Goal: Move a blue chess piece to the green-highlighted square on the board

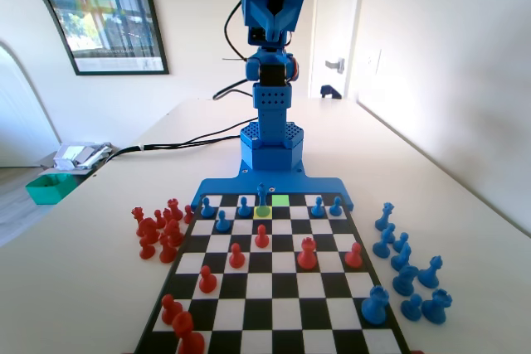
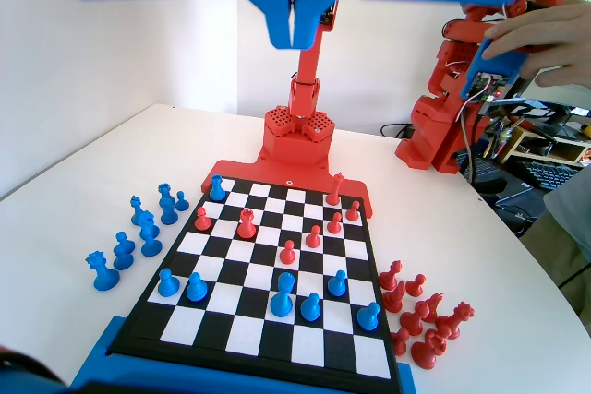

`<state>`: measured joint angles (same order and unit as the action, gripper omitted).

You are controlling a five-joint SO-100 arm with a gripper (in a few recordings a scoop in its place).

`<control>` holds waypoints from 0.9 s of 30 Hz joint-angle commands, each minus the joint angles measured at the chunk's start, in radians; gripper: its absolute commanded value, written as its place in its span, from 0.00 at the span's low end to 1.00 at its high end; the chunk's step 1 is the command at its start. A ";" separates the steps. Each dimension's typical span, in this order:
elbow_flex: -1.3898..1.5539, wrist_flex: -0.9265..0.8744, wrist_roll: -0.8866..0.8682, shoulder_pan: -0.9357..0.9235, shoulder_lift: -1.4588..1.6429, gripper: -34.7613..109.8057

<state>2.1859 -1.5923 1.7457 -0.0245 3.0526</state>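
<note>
The blue chess piece [image 1: 262,199] is tall and slender and stands on a yellow-tinted square near the board's far edge in the fixed view. The green-highlighted square [image 1: 280,201] lies bare, diagonally behind it to the right, in the last row before the blue rim. In the wrist view the same piece [image 2: 282,294] stands among the blue pawns near the bottom. My gripper [image 1: 277,21] hangs high above the board's far end. Its jaws meet in a thin seam with nothing between them [image 2: 293,6]. The board [image 1: 274,288] is black-and-white chequered.
Blue pawns [image 1: 244,206] [image 1: 318,206] flank the tall piece. Red pieces [image 1: 307,253] stand mid-board. A chunky blue piece [image 1: 373,304] sits at the near right corner. Captured red pieces [image 1: 158,225] lie left of the board and blue ones [image 1: 406,259] lie right of it.
</note>
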 commanded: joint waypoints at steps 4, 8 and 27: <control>-0.008 0.017 0.009 0.005 0.003 0.25; -0.008 0.017 0.009 0.005 0.003 0.25; -0.081 -0.003 0.044 0.038 -0.080 0.25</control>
<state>2.1813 -1.5938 1.7733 -0.0061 3.0327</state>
